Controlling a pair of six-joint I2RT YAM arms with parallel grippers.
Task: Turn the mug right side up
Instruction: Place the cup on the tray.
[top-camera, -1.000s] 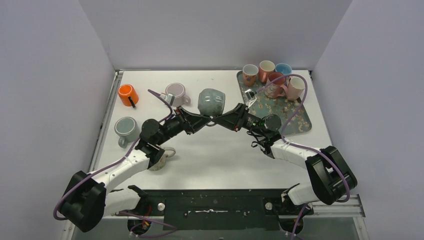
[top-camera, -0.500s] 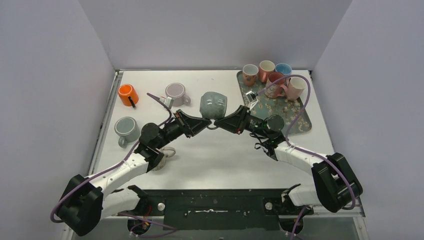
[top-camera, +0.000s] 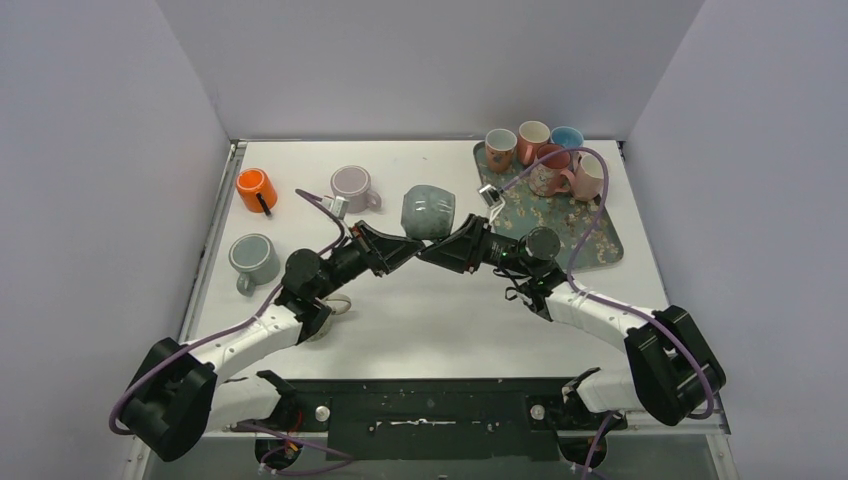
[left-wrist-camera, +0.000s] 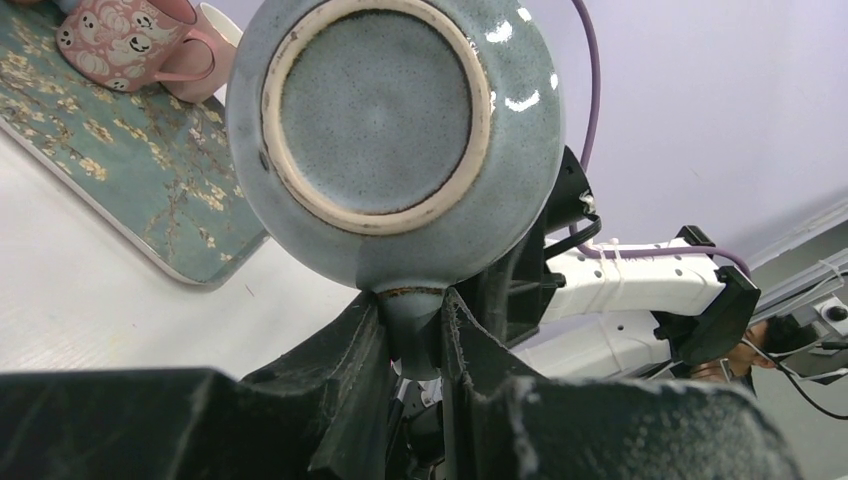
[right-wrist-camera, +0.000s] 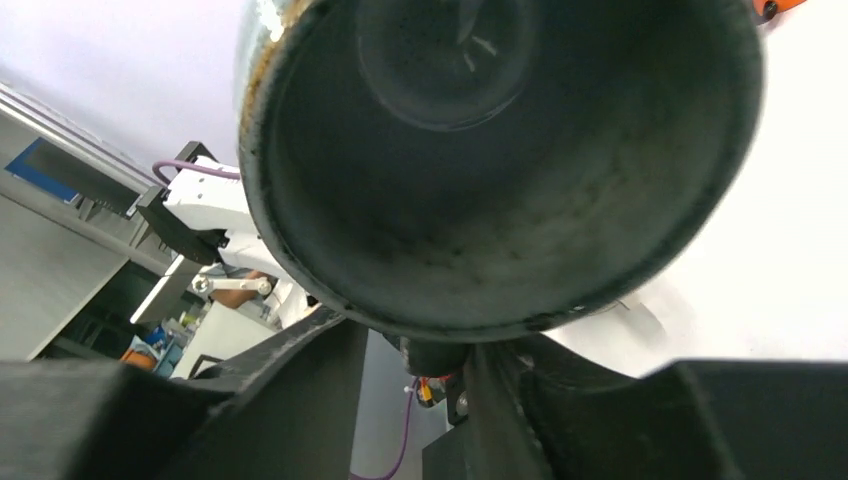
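Speckled grey-blue mug (top-camera: 428, 211), orange mug (top-camera: 256, 189), teal tray (top-camera: 590, 245) with pale blossom pattern.

Table (top-camera: 440, 310) with tray (top-camera: 600, 240), loose mugs (top-camera: 350, 183)

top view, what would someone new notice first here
The blue-grey mug, held on its side over mid-table, with both arms meeting under it in a V. The left gripper is clamped on its handle, and the right gripper reaches the same handle from the other side. Next, the floral tray at the back right, crowded with cups.
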